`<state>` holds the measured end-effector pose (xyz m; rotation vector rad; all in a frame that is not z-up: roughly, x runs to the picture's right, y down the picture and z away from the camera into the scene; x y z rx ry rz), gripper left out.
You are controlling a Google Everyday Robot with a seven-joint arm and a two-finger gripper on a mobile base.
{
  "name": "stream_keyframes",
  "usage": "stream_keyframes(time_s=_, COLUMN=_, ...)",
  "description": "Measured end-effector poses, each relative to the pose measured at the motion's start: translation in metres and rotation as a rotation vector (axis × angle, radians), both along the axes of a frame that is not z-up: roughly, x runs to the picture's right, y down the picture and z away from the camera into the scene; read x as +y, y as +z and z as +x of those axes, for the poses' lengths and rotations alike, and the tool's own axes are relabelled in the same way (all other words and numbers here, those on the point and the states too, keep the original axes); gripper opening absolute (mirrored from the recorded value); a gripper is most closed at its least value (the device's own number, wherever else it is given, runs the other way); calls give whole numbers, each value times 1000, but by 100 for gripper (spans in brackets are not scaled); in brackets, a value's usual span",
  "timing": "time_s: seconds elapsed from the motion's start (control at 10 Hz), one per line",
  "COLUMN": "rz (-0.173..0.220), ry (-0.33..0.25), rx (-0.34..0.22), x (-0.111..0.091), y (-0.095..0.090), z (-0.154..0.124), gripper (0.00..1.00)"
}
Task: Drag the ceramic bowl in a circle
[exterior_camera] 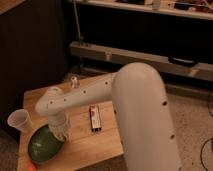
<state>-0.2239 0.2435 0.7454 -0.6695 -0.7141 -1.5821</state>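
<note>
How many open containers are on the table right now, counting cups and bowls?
2. The white plastic cup stands at the table's left edge; the green ceramic bowl sits at the front-left corner, with the tool down at its right rim. The arm may hide others.
</note>
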Motion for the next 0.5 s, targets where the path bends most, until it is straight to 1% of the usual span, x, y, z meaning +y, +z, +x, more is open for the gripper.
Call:
stream_keyframes(time_s=0.1, rz=3, ry=0, rx=11, x=-2, y=16, z=-3, gripper=14)
stream_keyframes(time_s=0.2, rz=4, ry=8, rx=28, x=-8, y=36, z=0, gripper=14)
stream_keyframes(time_s=0.3, rz=8, ry=26, rx=47, x=-20, y=51, z=5, gripper=14)
stream_keyframes(time_s=0.4, rz=19, ry=41, rx=65, x=-31, y=62, z=12, gripper=14)
stream_keyframes(time_s=0.5, rz=38, ry=67, rx=89, x=-47, y=72, z=22, gripper=14)
